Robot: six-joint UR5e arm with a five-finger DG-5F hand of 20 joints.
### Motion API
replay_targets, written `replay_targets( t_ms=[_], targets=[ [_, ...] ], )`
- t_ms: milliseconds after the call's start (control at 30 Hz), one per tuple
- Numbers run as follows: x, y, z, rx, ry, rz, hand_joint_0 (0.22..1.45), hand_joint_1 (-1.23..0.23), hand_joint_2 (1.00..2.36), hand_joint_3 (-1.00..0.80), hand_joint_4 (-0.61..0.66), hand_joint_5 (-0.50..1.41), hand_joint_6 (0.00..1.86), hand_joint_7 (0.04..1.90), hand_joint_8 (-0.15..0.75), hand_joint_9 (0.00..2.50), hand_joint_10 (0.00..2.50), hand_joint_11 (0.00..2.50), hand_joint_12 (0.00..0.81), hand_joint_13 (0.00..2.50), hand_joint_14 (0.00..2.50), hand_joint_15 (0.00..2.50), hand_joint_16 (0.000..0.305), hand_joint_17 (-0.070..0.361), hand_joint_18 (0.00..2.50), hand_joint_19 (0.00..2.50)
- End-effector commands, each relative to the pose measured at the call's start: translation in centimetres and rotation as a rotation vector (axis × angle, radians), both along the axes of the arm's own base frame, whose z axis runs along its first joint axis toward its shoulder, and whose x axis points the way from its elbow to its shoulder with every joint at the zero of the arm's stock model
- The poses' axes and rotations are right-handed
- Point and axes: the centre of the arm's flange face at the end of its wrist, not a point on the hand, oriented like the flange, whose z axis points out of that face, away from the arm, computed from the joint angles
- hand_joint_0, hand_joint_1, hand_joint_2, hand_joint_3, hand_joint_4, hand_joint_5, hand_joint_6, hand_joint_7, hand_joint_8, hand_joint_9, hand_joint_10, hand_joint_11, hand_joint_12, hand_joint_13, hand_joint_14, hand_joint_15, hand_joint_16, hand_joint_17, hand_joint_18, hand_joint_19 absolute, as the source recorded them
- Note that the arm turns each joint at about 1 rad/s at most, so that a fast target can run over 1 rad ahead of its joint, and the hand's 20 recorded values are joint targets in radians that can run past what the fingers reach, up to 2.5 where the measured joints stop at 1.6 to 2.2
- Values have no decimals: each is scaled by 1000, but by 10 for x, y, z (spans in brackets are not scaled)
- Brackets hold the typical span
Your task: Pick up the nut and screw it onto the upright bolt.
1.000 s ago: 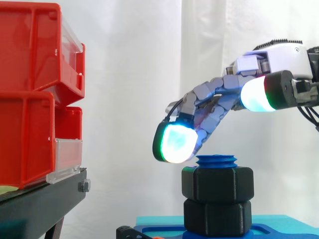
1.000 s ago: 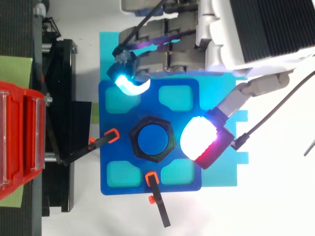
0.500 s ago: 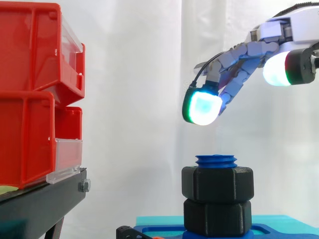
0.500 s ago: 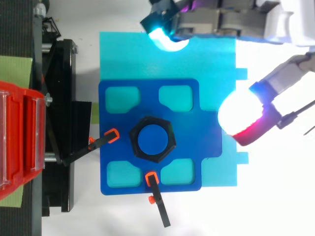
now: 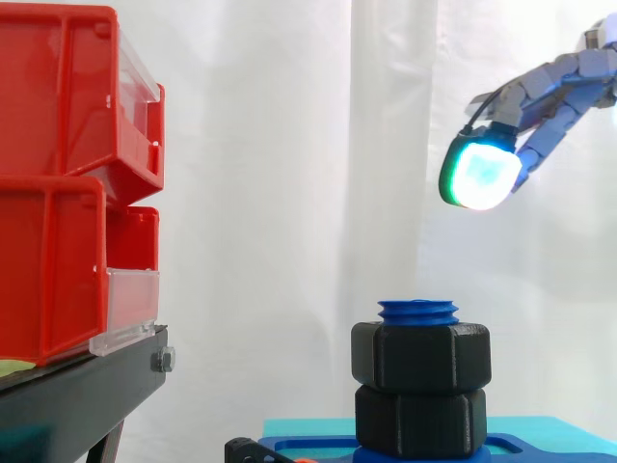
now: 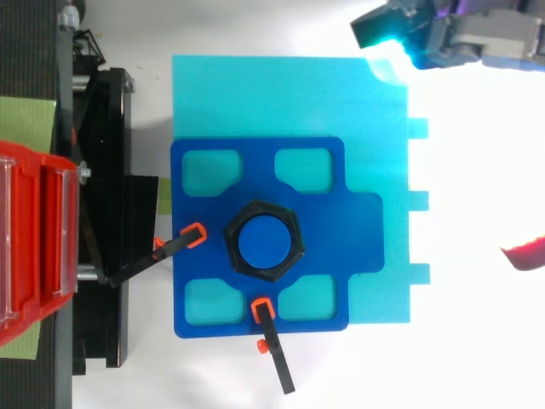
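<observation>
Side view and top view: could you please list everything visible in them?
nut: one, black, high on the bolt
bolt: one, blue, upright, mid-plate
lower hex piece: one, black, under the nut
plate: one, dark blue, on the sheet
sheet: one, cyan, beneath the plate
clamps: two, black with orange tips, plate's left and lower edges
bins: two, red, stacked left
stand: one, black, under the bins
curtain: one, white, behind
hand: one, grey, open, high right, holding nothing

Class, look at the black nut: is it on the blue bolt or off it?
On. The nut rings the upright bolt, whose threaded tip pokes out above it; the hand is apart, holding nothing.
</observation>
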Motion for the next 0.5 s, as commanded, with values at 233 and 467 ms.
replay_targets(
  t_ms=[233,467],
  targets=[
    [-11,8,-10,155,-27,-75,487,-308,1000,-500,195,-197,502,696,249,380,0,0,364,140,0,0,42,93,0,0],
    [-9,15,-10,263,-31,-125,489,-317,1000,-500,191,-201,502,694,246,355,0,0,365,118,0,0,42,95,0,0]
  ],
)
